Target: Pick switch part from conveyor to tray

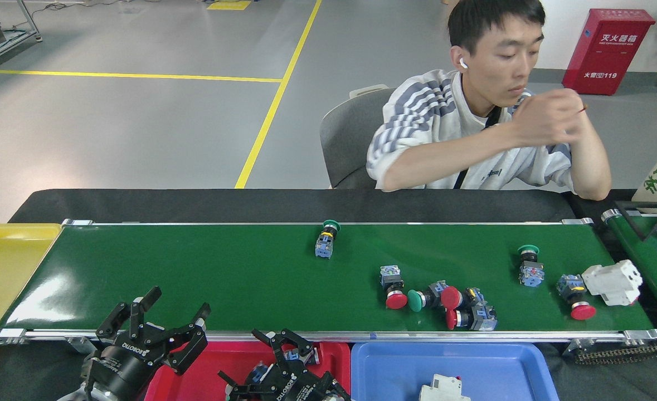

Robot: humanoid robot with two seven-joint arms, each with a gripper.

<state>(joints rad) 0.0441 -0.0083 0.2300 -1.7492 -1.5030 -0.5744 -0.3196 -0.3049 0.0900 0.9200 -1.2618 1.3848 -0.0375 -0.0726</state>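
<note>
Right gripper (286, 356) sits low over the red plastic tray (217, 373), fingers spread, nothing clamped; switch parts lie in the tray under it. Left gripper (152, 323) hovers at the near rail, fingers apart, empty. More switch parts, e.g. a green-capped one (326, 239), lie on the glossy dark-green conveyor belt (222, 273).

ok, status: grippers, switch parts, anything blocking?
Left gripper open, empty, near belt edge. Right gripper open over red tray. Several switch parts on conveyor. White breaker touching rightmost part; nothing else blocking.
</note>
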